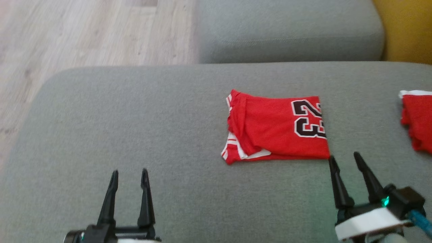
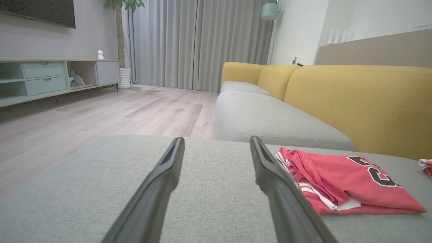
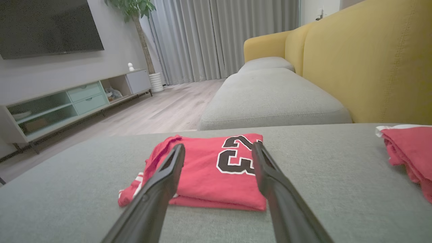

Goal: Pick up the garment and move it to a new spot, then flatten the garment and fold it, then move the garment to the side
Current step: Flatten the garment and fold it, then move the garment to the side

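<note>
The garment (image 1: 280,128) is a red jersey with a black "23", folded into a rough square on the grey sofa cushion (image 1: 135,128). It also lies at the right of the left wrist view (image 2: 341,179) and straight ahead in the right wrist view (image 3: 212,168). My right gripper (image 1: 345,159) is open, its tips just off the jersey's near right corner, holding nothing. Well to the jersey's left, near the cushion's front, my left gripper (image 1: 130,172) stands open and empty. Both finger pairs are spread in the wrist views.
A second red cloth (image 1: 418,118) lies at the cushion's right edge. Another grey seat cushion (image 1: 287,30) and the yellow backrest (image 1: 408,30) lie beyond. Wood floor (image 1: 77,37) drops off to the left. A TV unit (image 3: 74,101) and curtains stand across the room.
</note>
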